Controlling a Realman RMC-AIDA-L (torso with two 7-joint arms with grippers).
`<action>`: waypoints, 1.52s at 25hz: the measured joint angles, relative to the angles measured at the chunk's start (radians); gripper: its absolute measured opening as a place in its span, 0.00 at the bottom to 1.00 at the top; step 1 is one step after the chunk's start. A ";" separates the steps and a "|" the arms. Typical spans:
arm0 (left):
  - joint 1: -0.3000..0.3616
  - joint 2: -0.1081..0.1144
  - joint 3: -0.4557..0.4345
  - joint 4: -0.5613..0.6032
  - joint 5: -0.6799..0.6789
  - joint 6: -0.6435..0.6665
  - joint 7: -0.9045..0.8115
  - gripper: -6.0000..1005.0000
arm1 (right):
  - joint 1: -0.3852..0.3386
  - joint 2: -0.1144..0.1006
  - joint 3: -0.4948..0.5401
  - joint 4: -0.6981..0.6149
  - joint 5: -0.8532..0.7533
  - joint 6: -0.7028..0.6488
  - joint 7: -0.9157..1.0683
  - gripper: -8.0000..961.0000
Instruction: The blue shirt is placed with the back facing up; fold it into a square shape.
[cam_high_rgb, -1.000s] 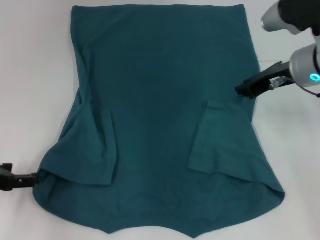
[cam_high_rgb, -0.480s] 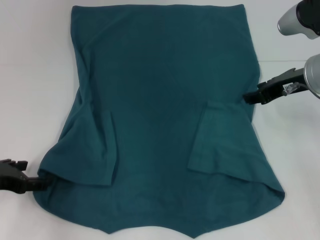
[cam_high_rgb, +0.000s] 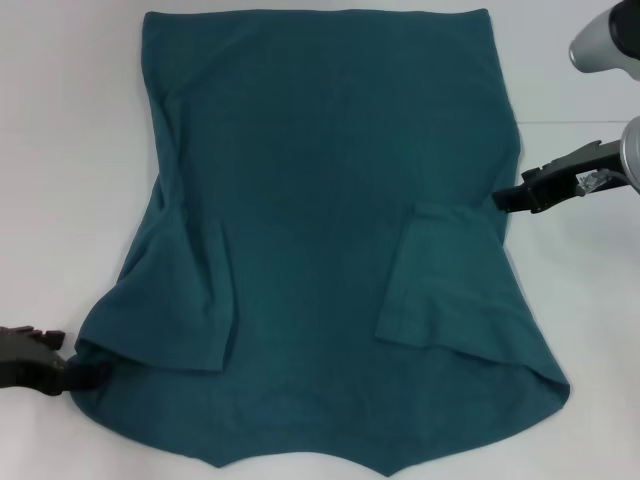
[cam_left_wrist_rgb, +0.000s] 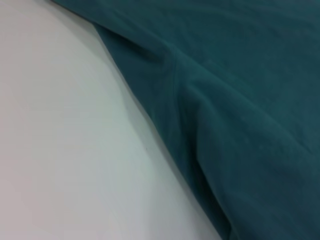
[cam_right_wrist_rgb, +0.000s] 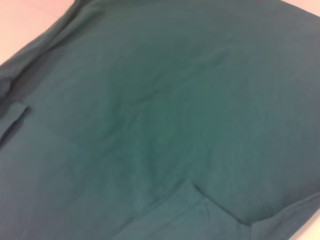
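Head view: blue shirt (cam_high_rgb: 320, 240) spread flat on the white table (cam_high_rgb: 70, 150), both sleeves folded inward; soft, limp and light, best pinched at hem or shoulder edges. Left gripper (cam_high_rgb: 85, 375) low at the near-left corner, right gripper (cam_high_rgb: 510, 198) above the right edge; left fingers open, right finger state cannot be told. Left wrist view: shirt edge on table. Right wrist view: mostly shirt body, folded sleeve (cam_right_wrist_rgb: 200, 210) at the bottom.

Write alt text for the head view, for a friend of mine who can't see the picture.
A blue shirt, plain side up with both sleeves folded inward, lies spread over a white table. The left gripper touches the shirt's near left corner, and the right gripper hovers above its right edge, midway along.
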 joint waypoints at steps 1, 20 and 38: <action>-0.004 -0.001 0.009 -0.004 0.005 -0.008 0.000 0.90 | -0.010 0.000 -0.002 -0.012 0.007 -0.002 0.002 0.50; 0.003 -0.007 0.041 0.029 -0.017 -0.012 0.000 0.39 | -0.100 -0.004 0.050 -0.112 0.042 -0.053 0.009 0.50; 0.005 -0.007 0.056 0.074 -0.037 0.043 -0.042 0.03 | -0.162 -0.002 0.064 -0.116 0.029 -0.283 0.061 0.51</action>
